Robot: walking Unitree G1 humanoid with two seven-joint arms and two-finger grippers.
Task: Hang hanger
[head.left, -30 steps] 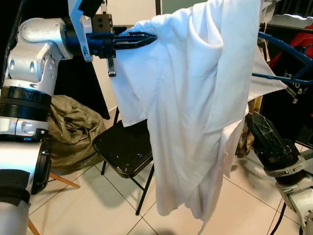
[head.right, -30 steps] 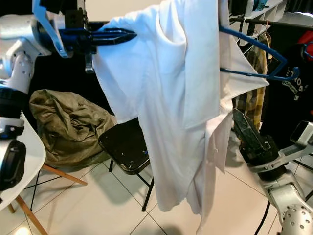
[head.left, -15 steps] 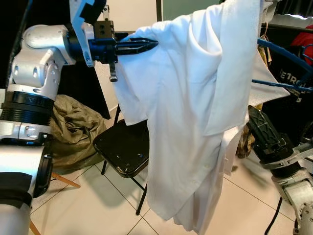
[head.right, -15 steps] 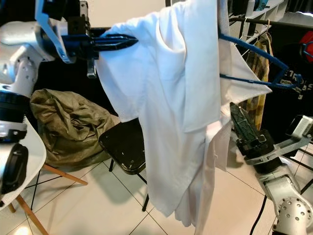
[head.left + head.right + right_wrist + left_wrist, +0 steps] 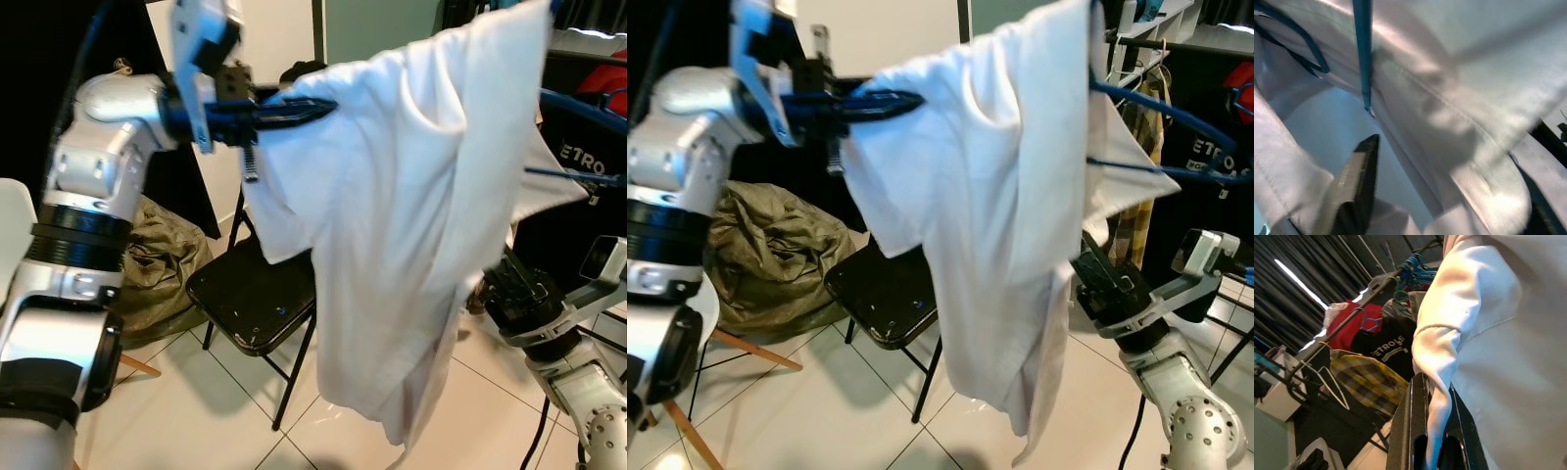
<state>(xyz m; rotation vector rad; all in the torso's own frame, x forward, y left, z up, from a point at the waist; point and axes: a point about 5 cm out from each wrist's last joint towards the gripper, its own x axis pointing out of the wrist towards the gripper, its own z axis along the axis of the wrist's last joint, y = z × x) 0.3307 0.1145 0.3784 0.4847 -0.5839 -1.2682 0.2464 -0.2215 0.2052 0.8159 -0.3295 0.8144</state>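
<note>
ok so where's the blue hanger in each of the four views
Left eye view: blue hanger at the right edge, poking out from under the white shirt.
Right eye view: upper right, beside the shirt.
Left wrist view: I cannot make it out there; the shirt is pinched in the left gripper.
Right wrist view: a blue bar at the top, inside the shirt.
Shared landmark: the white shirt.

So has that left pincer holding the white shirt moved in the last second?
Yes. The left pincer, shut on the white shirt, has shifted rightward relative to the black folding chair below.
</note>
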